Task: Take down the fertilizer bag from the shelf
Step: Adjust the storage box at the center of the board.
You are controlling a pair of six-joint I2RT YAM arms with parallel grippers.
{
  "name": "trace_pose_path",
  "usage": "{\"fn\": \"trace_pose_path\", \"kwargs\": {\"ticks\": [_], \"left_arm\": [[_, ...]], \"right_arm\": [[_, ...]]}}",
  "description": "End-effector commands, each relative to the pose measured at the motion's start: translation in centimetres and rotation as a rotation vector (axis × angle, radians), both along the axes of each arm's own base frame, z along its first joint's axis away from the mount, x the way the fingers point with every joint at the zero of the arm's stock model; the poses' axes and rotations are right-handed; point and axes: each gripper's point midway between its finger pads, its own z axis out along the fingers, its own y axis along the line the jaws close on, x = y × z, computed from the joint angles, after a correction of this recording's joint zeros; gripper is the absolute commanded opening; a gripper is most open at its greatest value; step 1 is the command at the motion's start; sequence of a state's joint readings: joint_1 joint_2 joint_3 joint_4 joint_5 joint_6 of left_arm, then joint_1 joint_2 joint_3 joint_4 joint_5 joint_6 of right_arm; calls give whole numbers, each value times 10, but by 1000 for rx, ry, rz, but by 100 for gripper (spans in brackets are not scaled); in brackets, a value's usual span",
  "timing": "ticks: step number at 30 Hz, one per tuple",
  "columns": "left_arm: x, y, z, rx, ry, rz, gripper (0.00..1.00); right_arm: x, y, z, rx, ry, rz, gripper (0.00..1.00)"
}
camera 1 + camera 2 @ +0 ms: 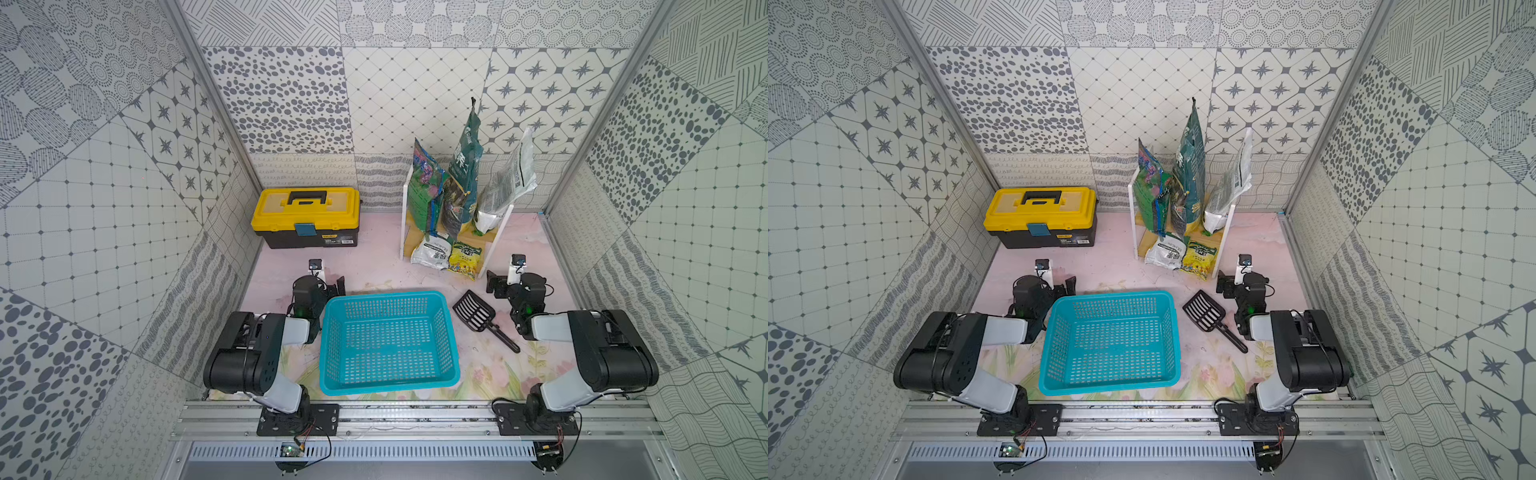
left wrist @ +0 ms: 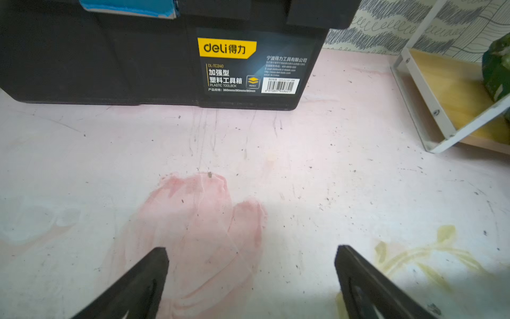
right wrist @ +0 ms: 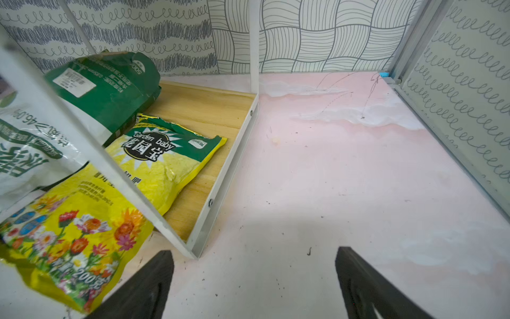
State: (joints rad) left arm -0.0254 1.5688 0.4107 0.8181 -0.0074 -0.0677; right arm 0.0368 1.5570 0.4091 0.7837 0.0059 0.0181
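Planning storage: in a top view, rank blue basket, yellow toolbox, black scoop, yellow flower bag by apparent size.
1. blue basket
2. yellow toolbox
3. black scoop, yellow flower bag: look alike, unranked

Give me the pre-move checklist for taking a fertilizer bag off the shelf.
1. The left pincer is open and empty: ok.
2. The right pincer is open and empty: ok.
3. Bags on the shelf: ok; tall green bag upright on top, yellow bag lying below.
4. Which bag is meant: cannot tell.
5. The blue basket is empty: ok.
6. The black scoop lies apart from the right pincer: ok.
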Motion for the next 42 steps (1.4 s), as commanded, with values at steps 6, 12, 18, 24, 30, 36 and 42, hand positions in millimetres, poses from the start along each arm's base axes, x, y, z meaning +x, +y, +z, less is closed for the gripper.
{"fn": "trace_pose_path", "kwargs": {"ticks": [6,12,18,24,30,36,42], "left_arm": [[3,-3,4,11,-12,-15,100],[3,-3,4,11,-13,-15,100],[3,-3,3,9,-11,-15,100],[5,-3,7,14,-16,-20,100],[4,0,36,7,65,0,100],[-16,2,66,15,83,9,100],[-33,-1,100,-64,101,23,100]], "right_arm": [[5,-1,14,10,-52,-1,97],[5,-1,13,10,-51,0,97],[6,-1,13,13,-51,0,97],[6,-3,15,21,-56,-8,97],[-2,-13,39,15,-42,-66,97],[-24,-30,46,29,168,-182,97],[-53,-26,63,303,234,-293,97]]}}
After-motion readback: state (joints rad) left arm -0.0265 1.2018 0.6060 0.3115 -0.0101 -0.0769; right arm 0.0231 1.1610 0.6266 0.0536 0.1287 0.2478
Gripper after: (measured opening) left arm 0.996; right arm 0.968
